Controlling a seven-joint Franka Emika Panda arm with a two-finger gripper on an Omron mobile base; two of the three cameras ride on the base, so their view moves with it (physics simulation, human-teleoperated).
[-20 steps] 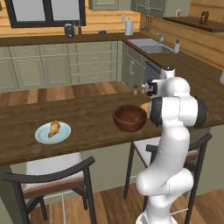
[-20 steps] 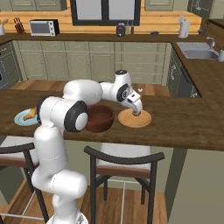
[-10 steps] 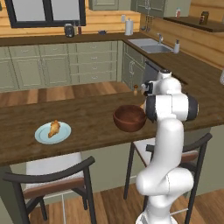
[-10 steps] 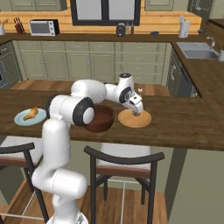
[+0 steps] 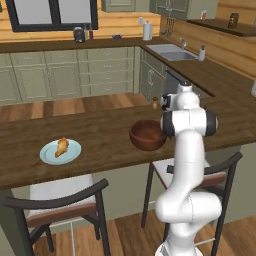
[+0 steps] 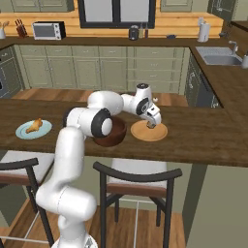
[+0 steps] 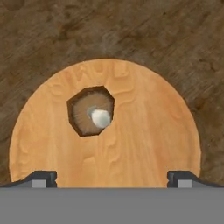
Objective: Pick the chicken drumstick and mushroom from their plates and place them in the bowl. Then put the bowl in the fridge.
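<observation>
Tool seen poised over tan-orange plate on dark wooden bench, jaws spread wide apart, gripping nothing. In hand view, fingertips visible far apart at bottom, tan-orange plate directly below. Mushroom lying on that plate, a little off centre, brown cap underside up with pale stem pointing toward camera; untouched by tool. Dark reddish-brown bowl standing on bench just beside tan-orange plate, partly hidden by arm in right base view. Chicken drumstick resting on pale blue plate, well apart from bowl toward other end of bench. Same drumstick and blue plate found at left in right base view.
</observation>
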